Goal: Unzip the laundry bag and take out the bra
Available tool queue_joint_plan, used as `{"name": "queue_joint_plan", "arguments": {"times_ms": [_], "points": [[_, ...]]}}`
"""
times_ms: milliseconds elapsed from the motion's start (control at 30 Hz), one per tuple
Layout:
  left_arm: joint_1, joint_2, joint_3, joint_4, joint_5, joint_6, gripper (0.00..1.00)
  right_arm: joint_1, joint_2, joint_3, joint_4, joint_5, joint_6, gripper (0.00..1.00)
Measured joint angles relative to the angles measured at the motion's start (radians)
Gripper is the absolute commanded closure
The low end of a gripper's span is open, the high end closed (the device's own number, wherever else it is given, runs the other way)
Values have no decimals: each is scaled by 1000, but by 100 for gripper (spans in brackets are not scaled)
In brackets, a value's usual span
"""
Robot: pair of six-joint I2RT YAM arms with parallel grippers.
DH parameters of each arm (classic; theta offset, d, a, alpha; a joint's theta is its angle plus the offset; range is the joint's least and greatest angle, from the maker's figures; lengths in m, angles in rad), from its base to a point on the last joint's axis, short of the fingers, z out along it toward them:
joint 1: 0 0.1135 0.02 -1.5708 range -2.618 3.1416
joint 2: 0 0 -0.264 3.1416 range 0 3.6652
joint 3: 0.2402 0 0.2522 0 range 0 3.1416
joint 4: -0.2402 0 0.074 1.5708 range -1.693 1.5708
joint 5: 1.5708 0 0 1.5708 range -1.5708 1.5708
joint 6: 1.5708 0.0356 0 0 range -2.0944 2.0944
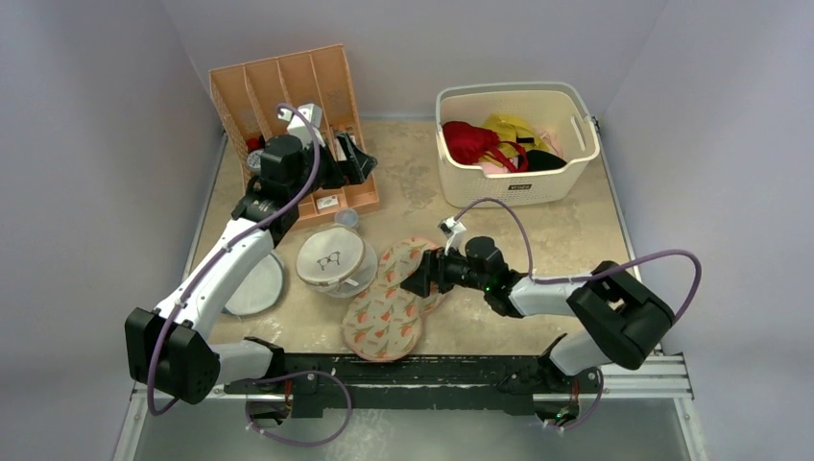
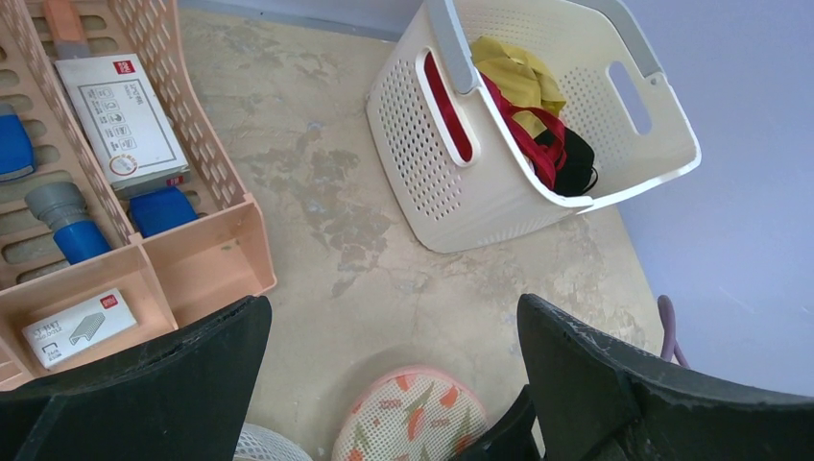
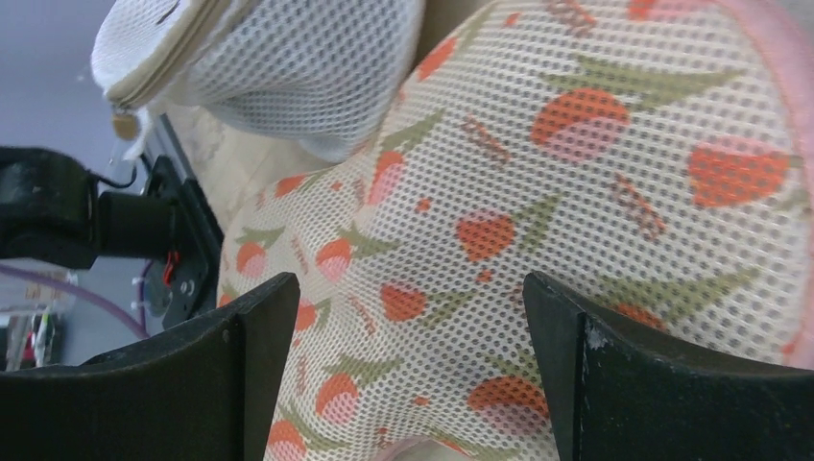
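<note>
Laundry bag [image 1: 384,312]: flat, peanut-shaped, two lobes. Cream-peach open mesh fabric printed with red-orange flowers and green leaves, pink rim round the edge. Lies flat on the worktop [image 1: 576,240], near its middle, long axis running from near-left to far-right. Right wrist view, close up [image 3: 538,221]: the mesh bulges slightly and the pink rim shows at the upper right. Left wrist view: one rounded end [image 2: 408,418] at the bottom edge. Zip state cannot be told; contents cannot be made out.
</note>
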Motion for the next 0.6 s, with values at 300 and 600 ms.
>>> {"name": "queue_joint_plan", "arguments": {"times_ms": [300, 600], "points": [[-8, 0, 0, 0, -2, 0, 0, -79, -107, -2, -136, 278, 8, 8], [-56, -2, 0, 0, -36, 24, 0, -177, -157, 145, -288, 292, -136, 7]]}}
